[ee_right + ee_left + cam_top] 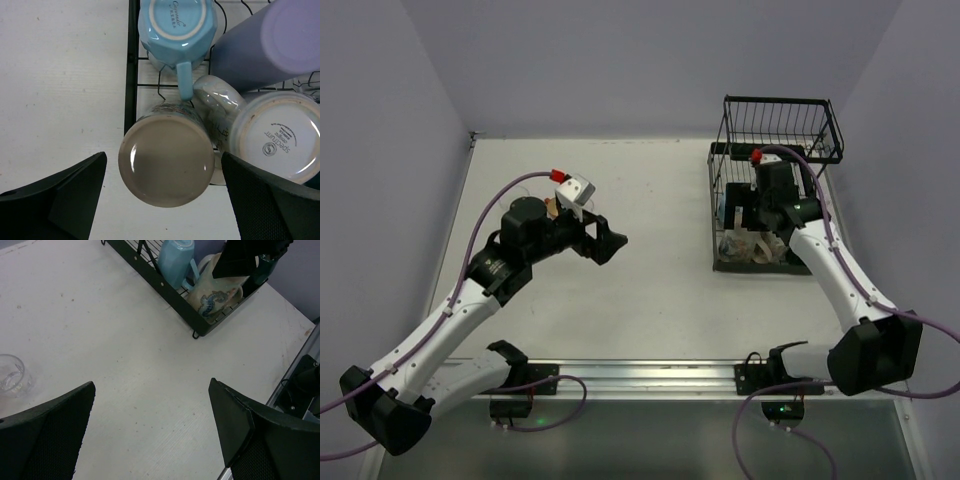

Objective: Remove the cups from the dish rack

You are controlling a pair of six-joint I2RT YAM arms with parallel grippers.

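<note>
1. Top external view: the left gripper (612,240) is held over the table (660,290), left of centre, with its fingers spread wide and nothing grasped.
2. A clear glass (11,374) is seen upright on the table in the left wrist view, left of those fingers.
3. The right gripper (752,220) is lowered over the near end of the rack (713,205), with its fingers released and nothing gripped.
4. A beige mug (167,162), base up, is framed between those fingers in the right wrist view and is touched by neither.
5. A white cup (280,137) is set base up just beside it.
6. A blue cup (176,20), base up, and a tilted lavender cup (265,45) are seen farther in.
7. The rack is placed at the table's far right.
</note>
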